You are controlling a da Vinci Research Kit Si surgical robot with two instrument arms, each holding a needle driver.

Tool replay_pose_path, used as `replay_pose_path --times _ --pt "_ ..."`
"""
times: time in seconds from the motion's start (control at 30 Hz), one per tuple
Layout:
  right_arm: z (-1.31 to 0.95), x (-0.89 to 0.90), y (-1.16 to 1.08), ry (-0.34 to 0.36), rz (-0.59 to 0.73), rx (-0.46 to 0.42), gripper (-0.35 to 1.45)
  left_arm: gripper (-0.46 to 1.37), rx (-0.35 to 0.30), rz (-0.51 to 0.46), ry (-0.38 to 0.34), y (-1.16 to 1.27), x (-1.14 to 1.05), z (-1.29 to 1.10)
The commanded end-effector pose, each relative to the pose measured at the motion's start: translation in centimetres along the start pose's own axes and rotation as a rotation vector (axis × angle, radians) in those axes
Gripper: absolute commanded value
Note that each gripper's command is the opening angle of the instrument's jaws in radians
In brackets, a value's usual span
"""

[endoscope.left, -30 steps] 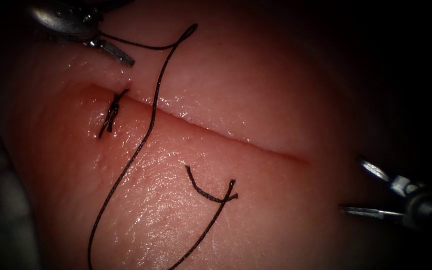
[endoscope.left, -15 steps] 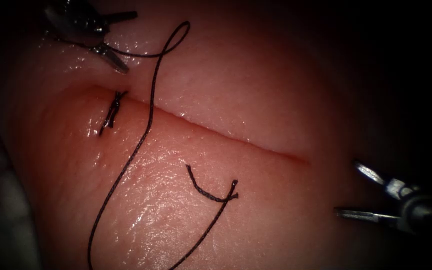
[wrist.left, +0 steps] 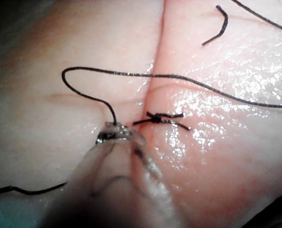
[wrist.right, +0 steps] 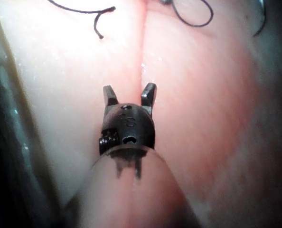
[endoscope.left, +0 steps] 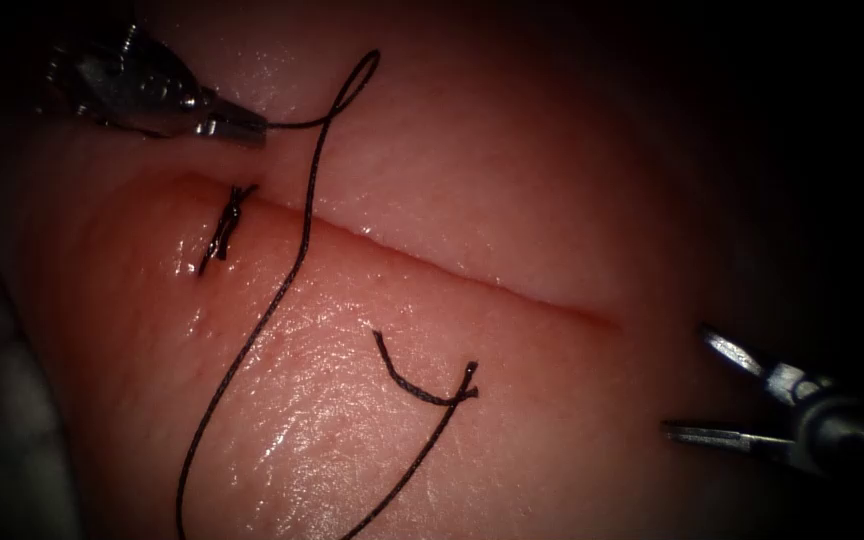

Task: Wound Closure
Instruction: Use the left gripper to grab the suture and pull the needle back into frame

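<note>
1. The left tool (endoscope.left: pixel 242 128) sits just above the upper-left end of the cut (endoscope.left: pixel 432 265) in the tissue (endoscope.left: pixel 512 180), its jaws closed on the thread (endoscope.left: pixel 297 255); seen from its own wrist, the closed tip (wrist.left: pixel 113 133) pinches the strand just beside the cut

2. From that grip the thread rises into a narrow loop above the cut, then drops across the cut and trails away over the tissue below it

3. A finished stitch (endoscope.left: pixel 222 228) with short cut tails crosses the cut close to the left tool; the wrist camera shows the same knot (wrist.left: pixel 157 118) lying over the cut line

4. A loose thread end (endoscope.left: pixel 422 385) lies curled on the tissue below the cut's middle, with a small kink where it turns

5. The right tool (endoscope.left: pixel 697 385) hangs off the right end of the cut, jaws spread wide and holding nothing; its own camera shows both fingertips (wrist.right: pixel 129 95) parted, straddling the cut line

6. A small marking is stamped on the right tool's wrist housing, but it cannot be read

7. The needle cannot be made out for certain; whether it is in the tissue cannot be told
</note>
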Motion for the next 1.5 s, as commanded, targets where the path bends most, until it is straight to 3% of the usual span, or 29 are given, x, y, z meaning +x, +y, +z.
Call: replay_pose_path --times 0.03,0.2,0.27,0.3,0.5,0.7,0.97,1.2,1.23,1.3,1.33,1.43,1.5 --pt "0.00 0.00 0.00 -0.001 0.001 0.004 1.18 -0.35 0.005 0.004 0.009 0.03 0.05 -0.02" --pt "0.02 -0.01 -0.01 -0.001 0.000 0.002 1.18 -0.35 0.024 0.038 0.079 0.29 0.68 -0.13" --pt "0.03 -0.01 -0.02 -0.001 -0.001 0.001 1.18 -0.35 0.022 0.044 0.094 0.34 0.82 -0.12" --pt "0.03 -0.02 -0.03 0.000 -0.007 0.001 1.18 -0.35 0.020 0.061 0.108 0.41 1.04 -0.10" --pt "0.01 -0.04 -0.05 0.003 -0.010 0.002 1.18 -0.35 0.012 0.083 0.155 0.64 1.58 0.02" --pt "-0.04 -0.09 -0.02 0.005 -0.012 0.005 1.15 -0.35 0.003 0.101 0.198 0.90 1.99 0.10" --pt "-0.08 -0.13 0.01 0.006 -0.013 0.008 1.08 -0.35 -0.010 0.128 0.237 1.11 2.38 0.19" --pt "-0.20 -0.21 0.11 0.000 -0.009 0.006 1.08 -0.35 -0.030 0.107 0.261 1.37 2.66 0.42" --pt "-0.22 -0.22 0.11 -0.002 -0.009 0.006 1.07 -0.19 -0.033 0.095 0.265 1.40 2.68 0.46" --pt "-0.24 -0.23 0.12 -0.003 -0.010 0.005 1.07 0.73 -0.053 -0.001 0.269 1.41 2.70 0.50" --pt "-0.25 -0.23 0.12 -0.003 -0.010 0.005 1.08 1.08 -0.063 -0.032 0.273 1.40 2.70 0.51" --pt "-0.25 -0.22 0.11 -0.003 -0.010 0.005 1.08 1.30 -0.093 -0.086 0.291 1.36 2.67 0.46" --pt "-0.25 -0.22 0.11 -0.003 -0.010 0.005 1.08 1.34 -0.114 -0.088 0.307 1.34 2.62 0.39"
